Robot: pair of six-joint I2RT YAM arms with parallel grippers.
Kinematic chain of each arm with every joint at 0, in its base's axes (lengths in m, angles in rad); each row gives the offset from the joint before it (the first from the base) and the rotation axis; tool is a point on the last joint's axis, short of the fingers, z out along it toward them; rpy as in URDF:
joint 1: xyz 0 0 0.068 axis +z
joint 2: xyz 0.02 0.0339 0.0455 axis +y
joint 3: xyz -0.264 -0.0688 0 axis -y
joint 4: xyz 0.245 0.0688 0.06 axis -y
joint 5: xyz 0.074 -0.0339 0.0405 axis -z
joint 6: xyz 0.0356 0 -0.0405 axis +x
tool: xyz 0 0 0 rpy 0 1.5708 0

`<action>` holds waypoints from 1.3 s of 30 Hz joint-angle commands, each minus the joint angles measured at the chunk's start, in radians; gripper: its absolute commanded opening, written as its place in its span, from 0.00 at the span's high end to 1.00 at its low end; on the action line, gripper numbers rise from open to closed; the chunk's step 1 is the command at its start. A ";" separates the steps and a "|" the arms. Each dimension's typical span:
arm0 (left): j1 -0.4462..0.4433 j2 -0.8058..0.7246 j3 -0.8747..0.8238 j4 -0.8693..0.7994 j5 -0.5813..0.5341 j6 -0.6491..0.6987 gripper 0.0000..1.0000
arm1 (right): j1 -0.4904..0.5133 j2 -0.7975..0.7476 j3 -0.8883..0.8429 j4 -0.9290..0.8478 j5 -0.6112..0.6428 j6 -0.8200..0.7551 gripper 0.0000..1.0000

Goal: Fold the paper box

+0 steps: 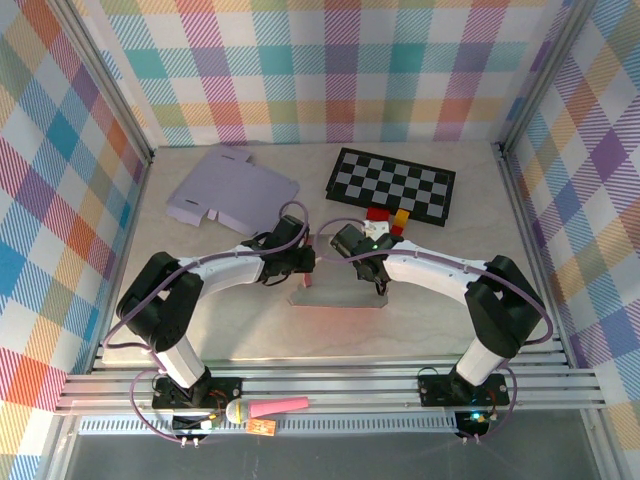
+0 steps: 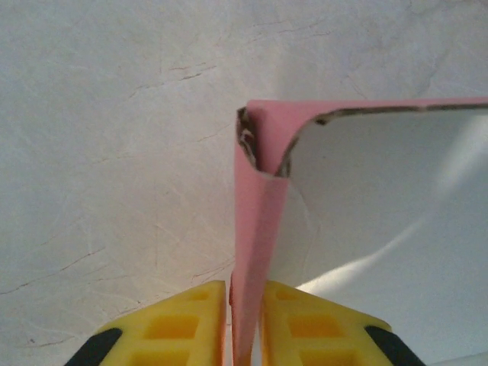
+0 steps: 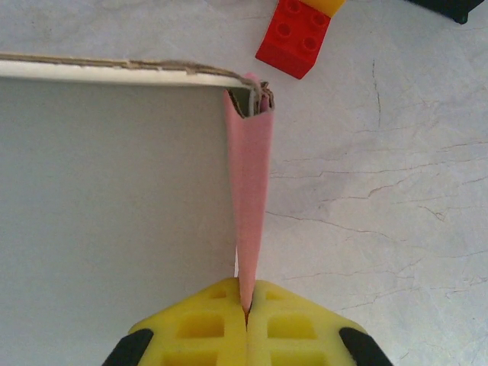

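Note:
The paper box (image 1: 335, 295), pink outside and pale inside, lies partly folded at the middle of the table between both arms. My left gripper (image 1: 308, 262) is at its left side. In the left wrist view the yellow fingers (image 2: 191, 320) of the left gripper (image 2: 244, 288) press on either side of an upright pink wall (image 2: 259, 221) that bends into a corner. My right gripper (image 1: 374, 278) is at the box's right side. In the right wrist view the right gripper (image 3: 246, 288) is shut on the thin edge of the other upright pink wall (image 3: 250, 191).
A flat lavender cardboard sheet (image 1: 228, 188) lies at the back left and a black-and-white checkered board (image 1: 392, 183) at the back right. A red brick (image 1: 378, 214) (image 3: 293, 34) and a yellow one (image 1: 400, 220) sit just behind the box's right corner.

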 commanded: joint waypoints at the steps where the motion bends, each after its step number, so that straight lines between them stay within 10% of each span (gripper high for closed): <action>1: -0.017 -0.005 -0.004 -0.054 -0.065 0.026 0.92 | 0.003 0.000 0.019 -0.024 0.001 0.006 1.00; 10: -0.117 0.034 0.075 -0.258 -0.397 -0.081 1.00 | 0.003 0.038 0.057 -0.069 -0.002 0.042 1.00; 20: -0.090 -0.001 0.037 -0.141 -0.168 -0.037 0.69 | 0.001 0.031 0.047 -0.064 -0.002 0.038 1.00; 26: -0.088 0.011 0.024 -0.151 -0.134 -0.040 0.73 | 0.002 0.031 0.050 -0.059 -0.004 0.035 1.00; 31: -0.094 0.033 0.042 -0.220 -0.229 -0.055 1.00 | 0.001 0.033 0.050 -0.065 -0.005 0.044 1.00; 37: -0.110 0.024 0.069 -0.254 -0.304 -0.064 1.00 | 0.001 0.041 0.056 -0.085 -0.021 0.065 1.00; 39: -0.113 0.020 0.090 -0.268 -0.292 -0.062 0.83 | 0.001 0.048 0.063 -0.099 -0.027 0.080 1.00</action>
